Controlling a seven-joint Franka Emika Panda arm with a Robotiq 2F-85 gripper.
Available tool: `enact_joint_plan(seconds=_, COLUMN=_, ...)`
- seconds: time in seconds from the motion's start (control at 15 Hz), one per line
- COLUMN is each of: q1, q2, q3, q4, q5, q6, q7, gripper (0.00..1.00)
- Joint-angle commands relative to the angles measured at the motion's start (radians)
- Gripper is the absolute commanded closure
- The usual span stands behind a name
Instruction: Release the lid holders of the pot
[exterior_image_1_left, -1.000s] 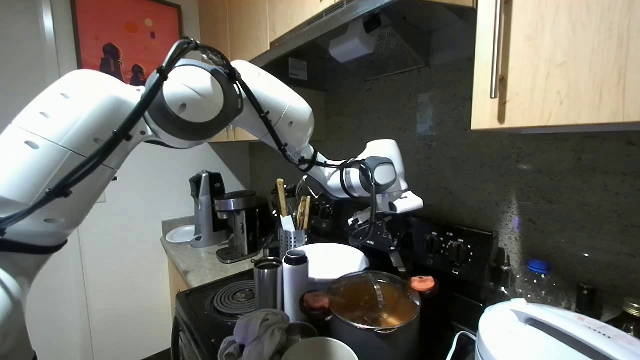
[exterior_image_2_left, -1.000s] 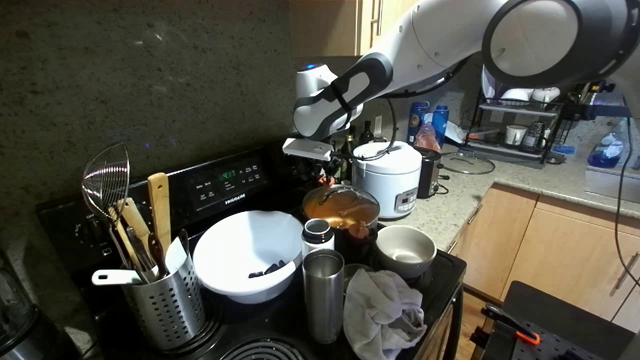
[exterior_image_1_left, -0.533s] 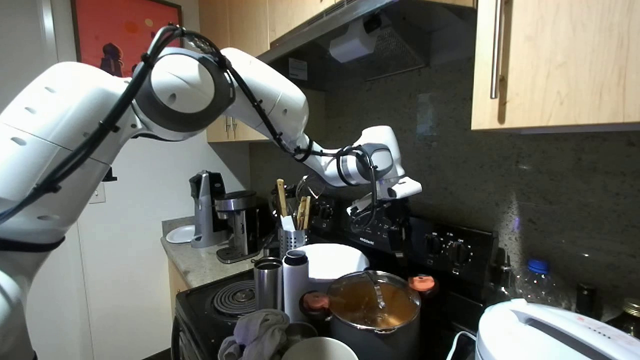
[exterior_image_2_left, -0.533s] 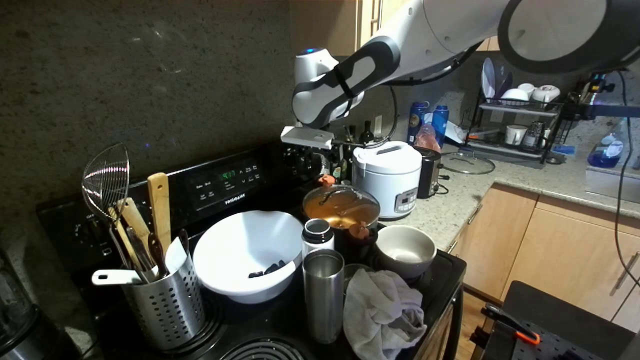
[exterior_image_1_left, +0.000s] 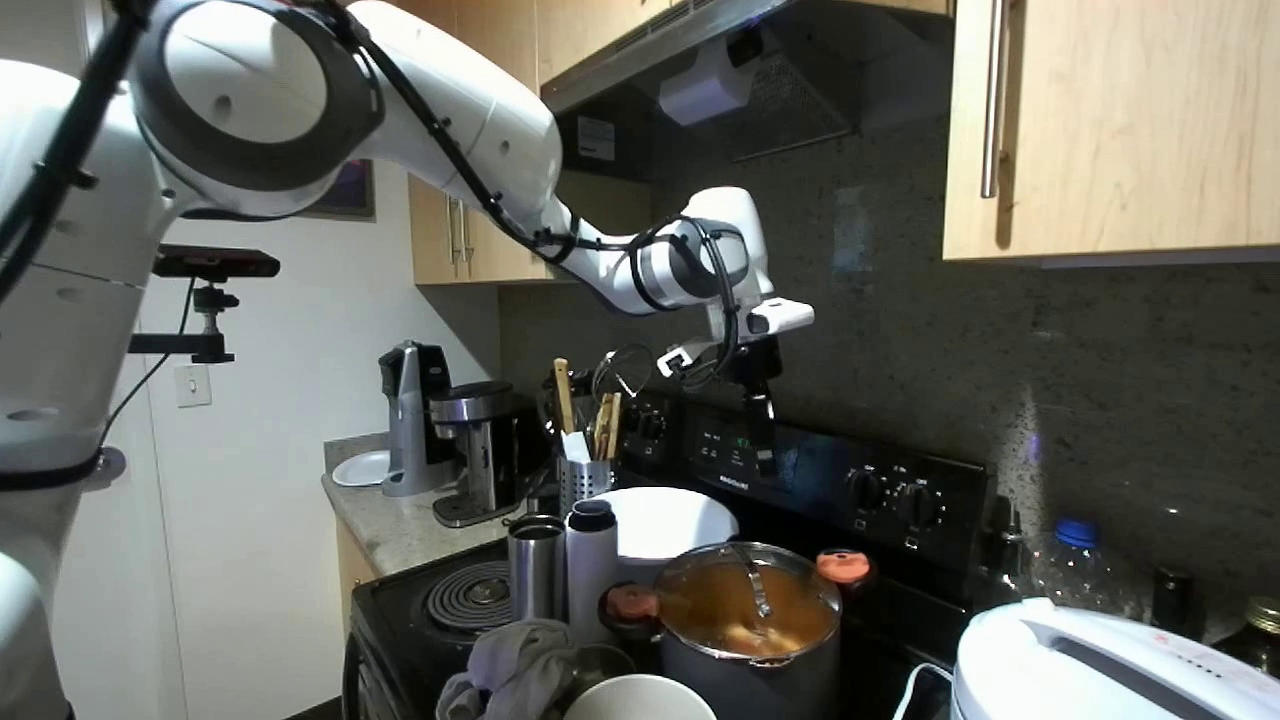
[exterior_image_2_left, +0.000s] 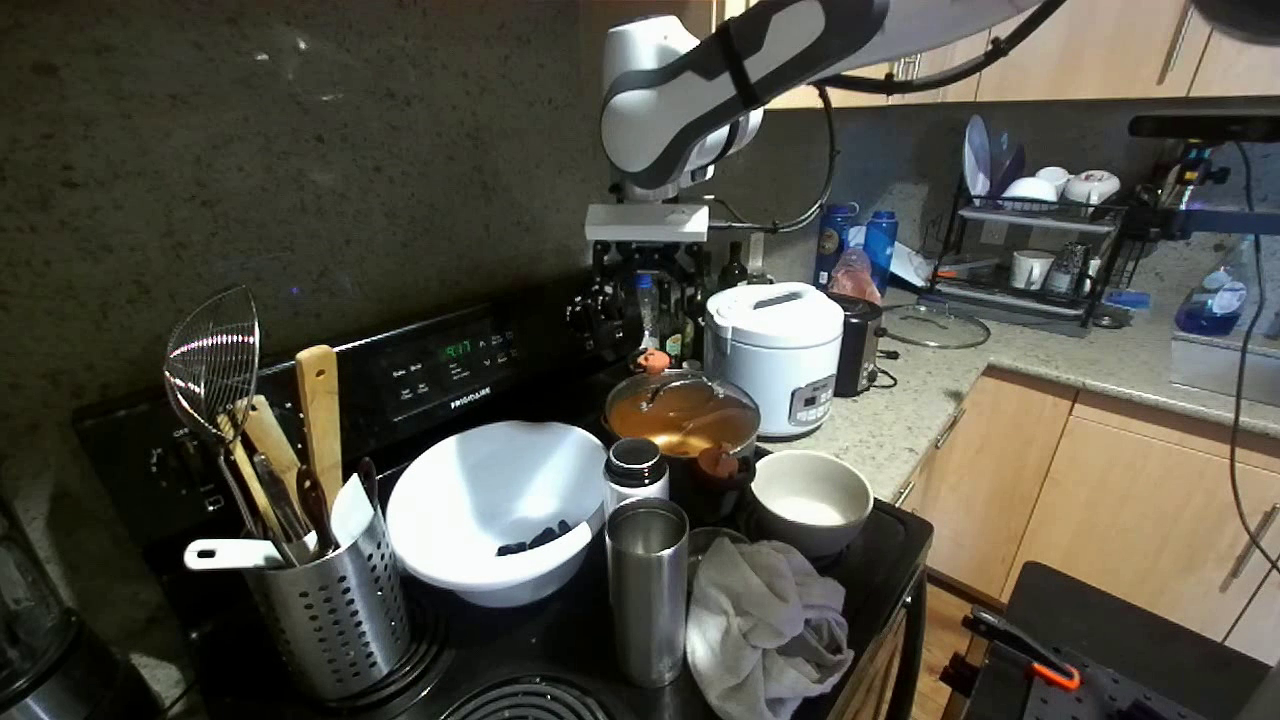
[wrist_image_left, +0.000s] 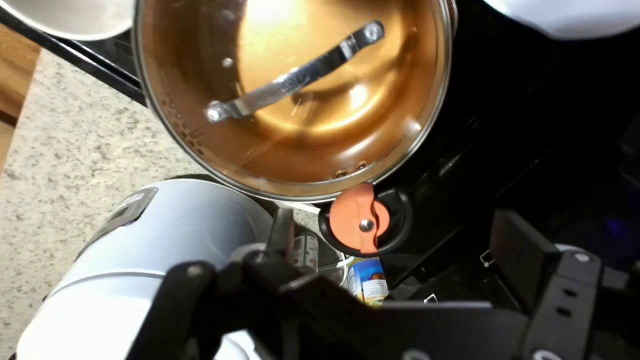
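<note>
The pot (exterior_image_1_left: 745, 685) stands on the stove, its glass lid (wrist_image_left: 300, 95) on top with a steel strap handle across it. Two orange lid holders sit on its dark side handles: a near holder (exterior_image_1_left: 633, 601) and a far holder (exterior_image_1_left: 845, 567), the latter by the back panel. In the wrist view, that far holder (wrist_image_left: 352, 217) has its orange tab reaching the lid's rim. My gripper (exterior_image_2_left: 648, 322) hangs above it, apart from the pot. Its fingers (wrist_image_left: 520, 255) are spread wide, and nothing is held between them.
A white rice cooker (exterior_image_2_left: 775, 360) stands close beside the pot, with bottles behind. A white basin (exterior_image_2_left: 490, 500), a white tumbler (exterior_image_1_left: 592, 565), a steel cup (exterior_image_2_left: 648, 600), a beige bowl (exterior_image_2_left: 812, 495) and a grey cloth (exterior_image_2_left: 765, 630) crowd the stove. The range hood (exterior_image_1_left: 720, 90) hangs overhead.
The arm has lifted, carrying the gripper up from beside the far holder and back toward the arm's base. Its jaws have opened. Pot and holders look unmoved.
</note>
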Motion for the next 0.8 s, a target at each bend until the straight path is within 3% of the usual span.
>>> enact_joint_plan(seconds=0.0, q1=-0.017, q2=-0.194, q3=0.026, q4=-0.178, q5=-0.015, q6=-0.061, q7=-0.108, gripper=0.0)
enact_joint_plan(seconds=0.33, q1=-0.037, q2=-0.411, q3=0.052, q4=-0.383, q5=-0.011, q6=-0.122, q7=-0.25, gripper=0.0)
enact_joint_plan(seconds=0.73, q1=-0.068, q2=-0.678, q3=0.12, q4=-0.601, q5=-0.022, q6=-0.119, q7=-0.411, gripper=0.0)
